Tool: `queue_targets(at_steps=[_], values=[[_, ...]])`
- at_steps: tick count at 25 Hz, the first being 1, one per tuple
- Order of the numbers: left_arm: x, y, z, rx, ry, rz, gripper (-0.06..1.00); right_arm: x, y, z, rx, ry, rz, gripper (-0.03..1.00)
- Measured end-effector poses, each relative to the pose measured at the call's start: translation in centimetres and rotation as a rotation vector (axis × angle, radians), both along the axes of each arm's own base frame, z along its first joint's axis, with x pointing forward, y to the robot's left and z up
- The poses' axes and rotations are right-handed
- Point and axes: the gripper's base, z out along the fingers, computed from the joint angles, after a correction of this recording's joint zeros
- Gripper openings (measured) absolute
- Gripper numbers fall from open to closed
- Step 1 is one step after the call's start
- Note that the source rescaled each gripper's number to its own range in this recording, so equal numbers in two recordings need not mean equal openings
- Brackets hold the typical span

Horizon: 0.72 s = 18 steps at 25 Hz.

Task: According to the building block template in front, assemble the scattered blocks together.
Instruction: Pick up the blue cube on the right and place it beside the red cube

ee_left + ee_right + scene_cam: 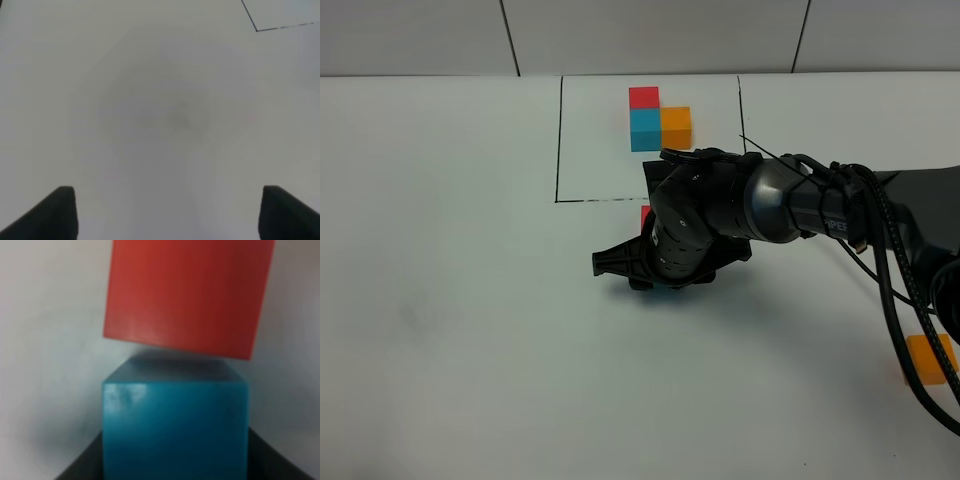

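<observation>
The building block template (658, 120) lies at the back inside a thin black frame: red behind cyan-blue, orange to the right. My right gripper (655, 280) reaches across the middle just in front of that frame. It is shut on the scattered cyan-blue block (175, 425), with dark fingers (75, 467) showing at both of its sides. The scattered red block (187, 295) sits directly beyond the cyan one, slightly skewed; only a sliver of this red block (645, 213) shows past the arm. The scattered orange block (930, 358) rests alone at the right edge. My left gripper (167, 215) is open over bare table.
The right arm's black cables (890, 280) hang over the right side, partly in front of the orange block. A corner of the black frame line (256, 30) shows in the left wrist view. The table is plain white.
</observation>
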Motion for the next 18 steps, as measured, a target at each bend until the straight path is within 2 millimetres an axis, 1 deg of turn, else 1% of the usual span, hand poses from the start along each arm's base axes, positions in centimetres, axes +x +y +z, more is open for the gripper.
queue_targets(at_steps=[18], values=[[0.00,0.00,0.00,0.001,0.000,-0.001,0.68,0.07,0.03,0.01,0.011,-0.006,-0.022,0.02]])
